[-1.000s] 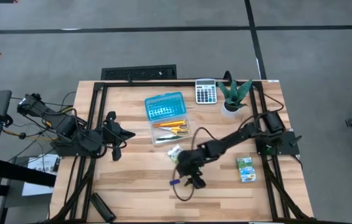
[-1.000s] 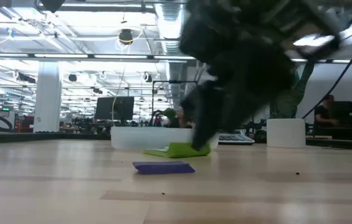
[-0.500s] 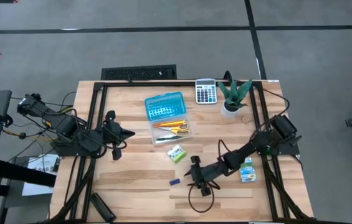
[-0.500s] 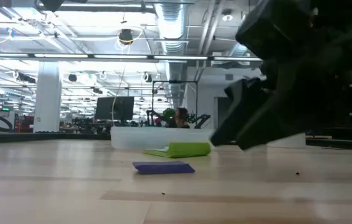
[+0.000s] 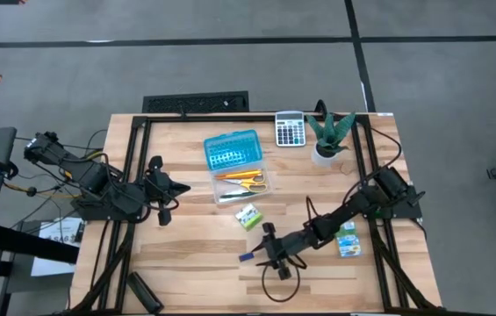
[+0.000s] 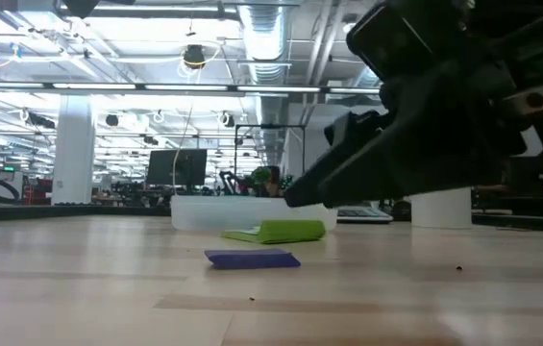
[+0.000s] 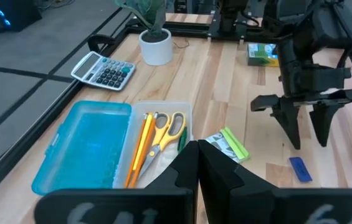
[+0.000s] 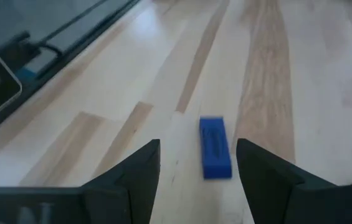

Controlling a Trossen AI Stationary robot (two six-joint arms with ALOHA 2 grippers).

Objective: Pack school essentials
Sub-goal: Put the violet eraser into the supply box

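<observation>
My right gripper (image 8: 197, 147) is open, low over the table and slanting toward its left edge. The tiny blue piece (image 8: 215, 155) lies flat on the wood just ahead of the fingertips, untouched; it also shows in the high view (image 5: 246, 257) and low view (image 6: 252, 258). The green-white block (image 5: 248, 216) lies farther back. The clear case tray (image 5: 243, 183) holds yellow-handled scissors (image 7: 166, 129) and orange and yellow pencils (image 7: 142, 146). The green-blue packet (image 5: 346, 239) lies by the right arm. My left gripper (image 7: 198, 155) waits shut near the left edge.
The case's blue lid (image 5: 232, 149) lies open beyond the tray. A grey calculator (image 5: 291, 128) and a potted plant (image 5: 328, 133) stand at the far edge. A black frame (image 5: 133, 175) runs round the table. Bare wood lies toward the near-left corner.
My right gripper has barely moved from its place but has tipped from steeply downward to a flatter slant, ending just right of the blue piece. The objects have stayed where they were.
</observation>
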